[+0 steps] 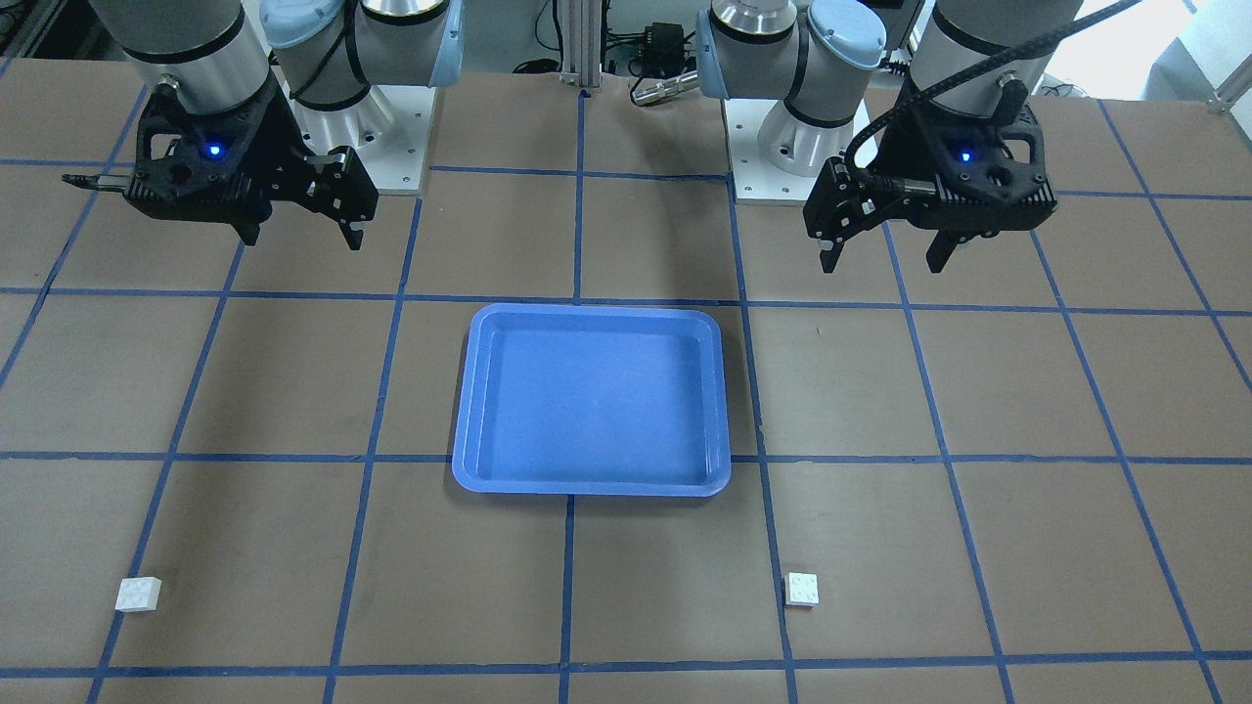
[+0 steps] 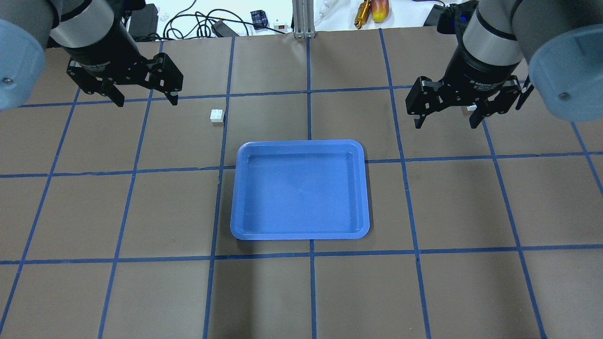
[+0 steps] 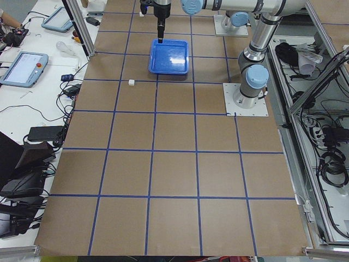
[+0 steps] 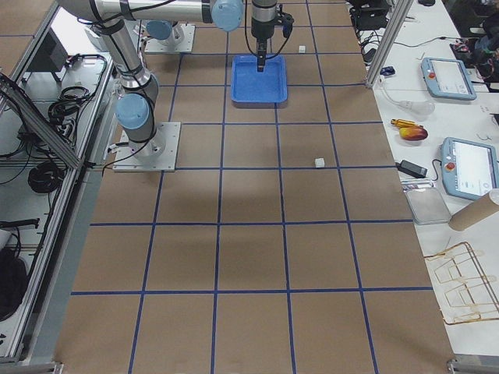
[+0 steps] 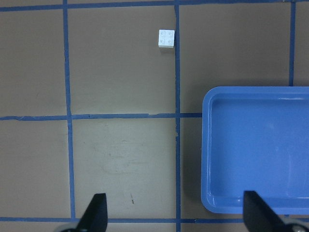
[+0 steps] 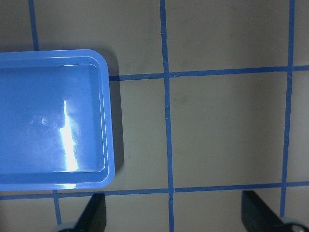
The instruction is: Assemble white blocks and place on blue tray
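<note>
The blue tray (image 2: 299, 235) lies empty at the middle of the table, also in the front view (image 1: 592, 486). One white block (image 2: 217, 116) sits beyond the tray's far left corner, and shows in the front view (image 1: 803, 590) and the left wrist view (image 5: 166, 38). The other white block (image 1: 138, 594) sits far out on my right side; in the overhead view it (image 2: 469, 108) peeks out behind my right gripper. My left gripper (image 2: 147, 101) is open and empty above the table, left of the first block. My right gripper (image 2: 445, 125) is open and empty, right of the tray.
The brown table carries a grid of blue tape. Both arm bases (image 1: 362, 127) stand at the robot's edge. Cables and small tools (image 2: 372, 9) lie beyond the far edge. In the right wrist view part of the tray and tape show.
</note>
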{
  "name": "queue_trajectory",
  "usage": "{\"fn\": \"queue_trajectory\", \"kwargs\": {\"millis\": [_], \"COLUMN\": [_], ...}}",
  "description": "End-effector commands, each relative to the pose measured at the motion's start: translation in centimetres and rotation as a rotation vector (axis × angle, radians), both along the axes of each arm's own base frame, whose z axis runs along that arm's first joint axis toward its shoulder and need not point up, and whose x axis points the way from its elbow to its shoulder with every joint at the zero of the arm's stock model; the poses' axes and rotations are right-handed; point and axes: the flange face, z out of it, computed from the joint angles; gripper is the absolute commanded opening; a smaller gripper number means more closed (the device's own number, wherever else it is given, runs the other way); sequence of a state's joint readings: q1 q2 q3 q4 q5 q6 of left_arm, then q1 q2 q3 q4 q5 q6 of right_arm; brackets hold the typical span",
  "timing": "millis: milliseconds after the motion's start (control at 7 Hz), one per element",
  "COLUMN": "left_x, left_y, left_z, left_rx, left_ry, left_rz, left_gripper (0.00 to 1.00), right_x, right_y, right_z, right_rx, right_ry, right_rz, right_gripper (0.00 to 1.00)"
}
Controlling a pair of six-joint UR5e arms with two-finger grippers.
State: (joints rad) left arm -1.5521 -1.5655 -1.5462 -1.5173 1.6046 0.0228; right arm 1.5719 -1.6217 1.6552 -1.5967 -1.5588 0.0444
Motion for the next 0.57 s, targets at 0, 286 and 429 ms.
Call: {"fn": "queue_trajectory", "kwargs": {"millis": [0,286,429], "left_x": [0.0,0.4,0.5], "left_y": [0.2,-0.1,-1.6], "left_z": [0.0,-0.1,-1.7], "left_rx": [-0.001,0.002,0.02], "left_ry": [0.0,0.0,0.008], "left_rz": [-0.001,0.007,0.007], "left_gripper": [1.0,1.0,1.0], "right_x": [0.0,-0.1,0.0], "right_y": [0.0,0.0,0.0], "right_z": [-0.1,-0.1,-0.1], "right_rx": [0.002,0.002,0.002], "right_ry": [0.001,0.004,0.0], "right_rz": [0.0,-0.001,-0.001], "right_gripper": [1.0,1.0,1.0]}}
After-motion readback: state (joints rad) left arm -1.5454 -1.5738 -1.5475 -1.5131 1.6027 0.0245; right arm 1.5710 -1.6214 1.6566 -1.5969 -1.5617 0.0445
